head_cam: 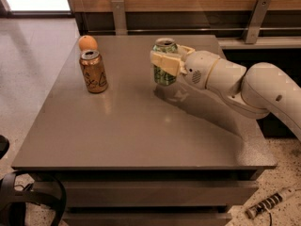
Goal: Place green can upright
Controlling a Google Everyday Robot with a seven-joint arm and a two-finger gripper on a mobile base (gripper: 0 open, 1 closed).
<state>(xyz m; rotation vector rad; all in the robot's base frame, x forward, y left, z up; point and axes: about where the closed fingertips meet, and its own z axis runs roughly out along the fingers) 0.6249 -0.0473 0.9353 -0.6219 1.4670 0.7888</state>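
The green can stands upright at the back middle of the grey table, its silver top with pull tab facing up. Its base looks at or just above the tabletop; I cannot tell whether it touches. My gripper comes in from the right on a white arm and is shut on the green can, its cream fingers across the can's upper body. The fingers hide part of the label.
A copper-brown can with dark lettering stands upright at the left of the table. An orange lies just behind it. A wooden wall with metal brackets runs behind the table. A power strip lies on the floor at the lower right.
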